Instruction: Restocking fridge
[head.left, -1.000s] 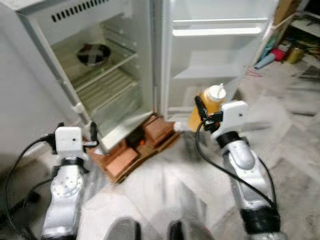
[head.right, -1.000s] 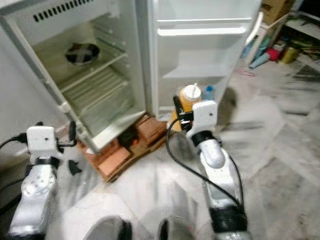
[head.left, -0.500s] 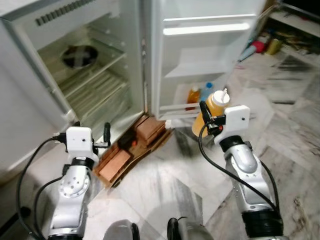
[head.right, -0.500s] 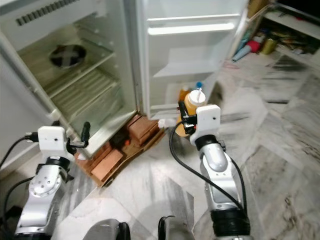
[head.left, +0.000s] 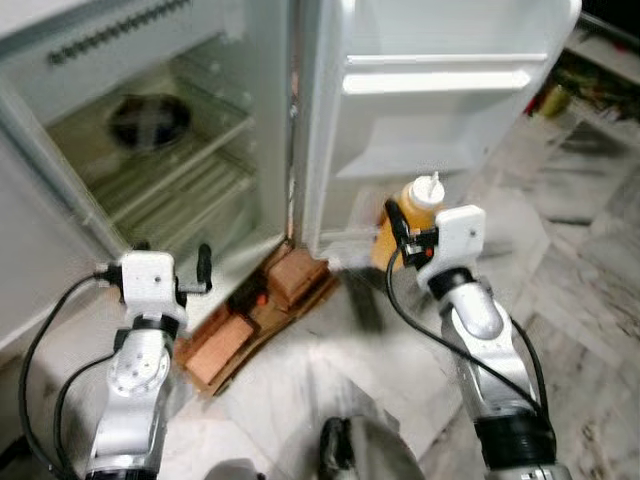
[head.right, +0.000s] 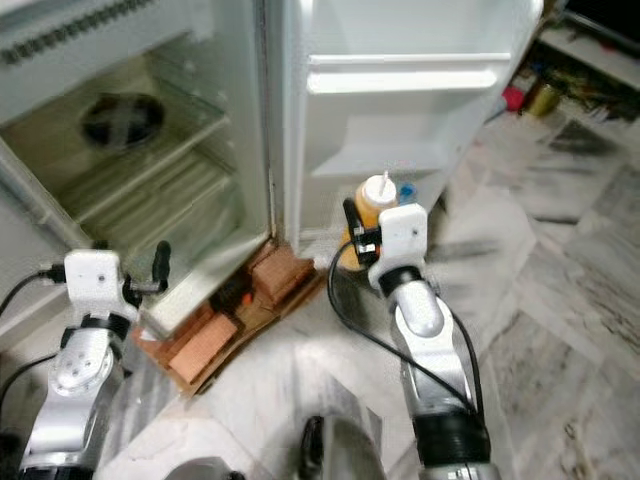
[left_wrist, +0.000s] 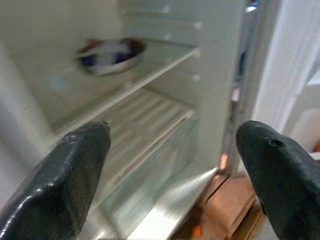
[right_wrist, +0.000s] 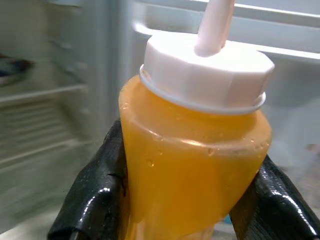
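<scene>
Squeeze bottle (right_wrist: 195, 165), orange-yellow contents with a white cap and nozzle, is sitting upright between the right gripper's (head.left: 400, 236) two black fingers (right_wrist: 92, 200). Fingers are pressing against both sides of the bottle's body, below the cap, so the gripper is clamped on it. Nozzle is pointing up and is clear of the fingers.

The bottle is hanging in the air in front of the open fridge door (head.left: 440, 110), at about the level of the door's lower shelves, near the bottom of the door. It is touching neither a shelf nor the floor. A bit of blue is showing just behind the bottle in the right eye view; too blurred to identify.

Left gripper (head.left: 195, 272) is hovering low in front of the open fridge (head.left: 150, 60) compartment, fingers spread wide apart, holding nothing. It is pointing toward the wire shelves (left_wrist: 145, 120) inside. A dark round dish (head.left: 148, 118) is resting on the upper shelf.

Reddish-brown bricks (head.left: 295, 275) on a flat board are lying on the floor at the base of the fridge, between the two arms. The floor (head.left: 600, 300) is grey-veined marble. Coloured clutter is sitting far right beyond the door; blurred.
</scene>
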